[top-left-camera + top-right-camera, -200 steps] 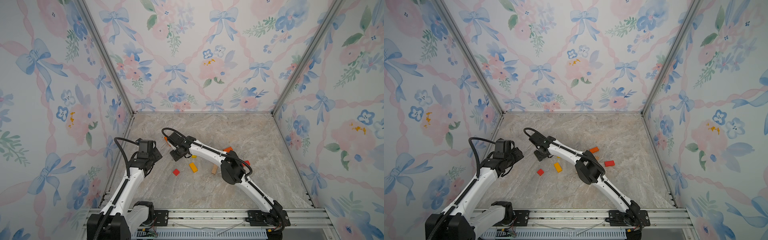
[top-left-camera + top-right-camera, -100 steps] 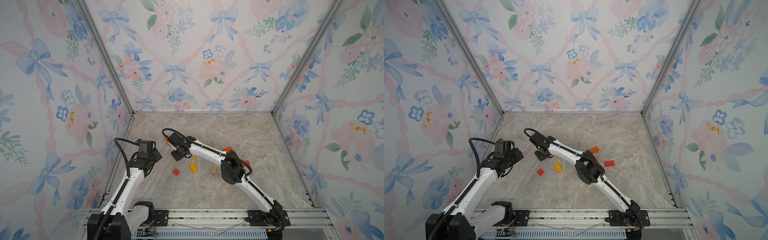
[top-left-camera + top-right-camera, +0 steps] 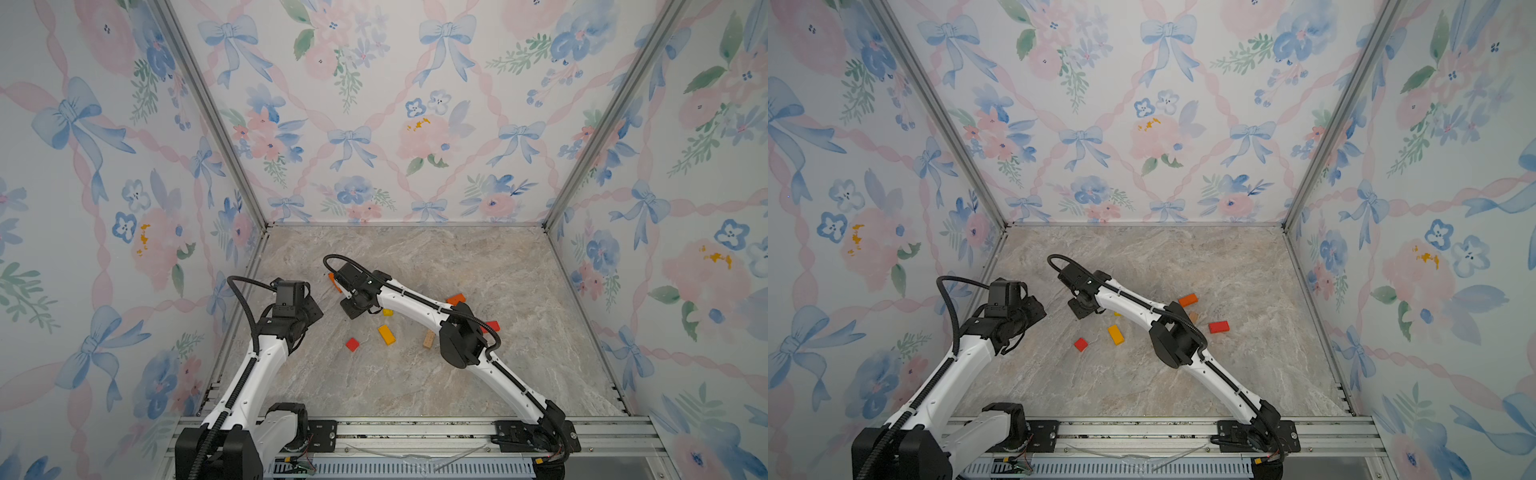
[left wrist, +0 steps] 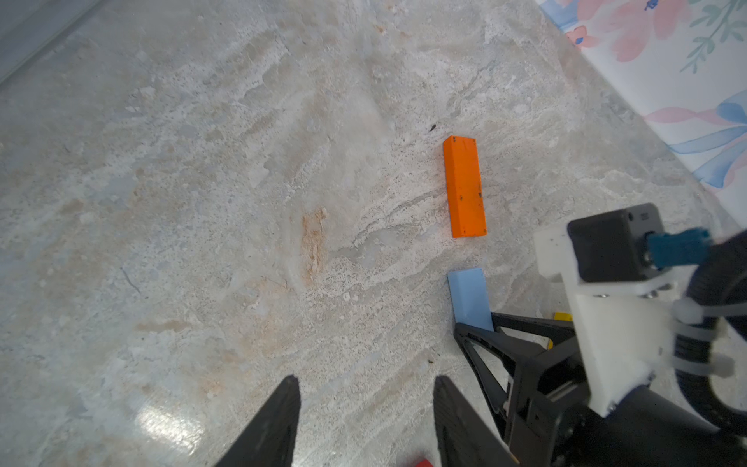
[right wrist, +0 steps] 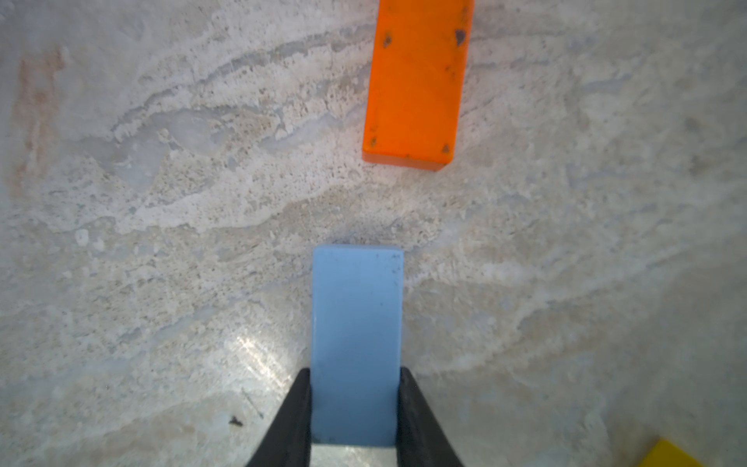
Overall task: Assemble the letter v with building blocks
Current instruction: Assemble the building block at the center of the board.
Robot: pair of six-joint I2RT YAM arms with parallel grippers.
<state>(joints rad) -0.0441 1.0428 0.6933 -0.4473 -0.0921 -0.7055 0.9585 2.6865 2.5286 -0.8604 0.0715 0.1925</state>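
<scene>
While the left arm (image 3: 266, 353) hovers bent, left gripper (image 4: 366, 384) apart and empty, the right arm (image 3: 415, 303) stretches leftward across the worktop (image 3: 415, 382). Its right gripper (image 5: 355, 374) clamps the light blue block (image 5: 357, 315), just short of an orange block (image 5: 416, 81); arm poses unchanged since earlier.

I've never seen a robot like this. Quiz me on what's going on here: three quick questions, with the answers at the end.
1. True or false: the right fingers are closed on the light blue block.
2. What do the left fingers hold? A) an orange block B) nothing, they stand open C) a red block
3. Fill in: in the right wrist view, the neighbouring block that lies apart from the blue one is coloured ____.

Key: 1 true; 2 B; 3 orange.
</scene>
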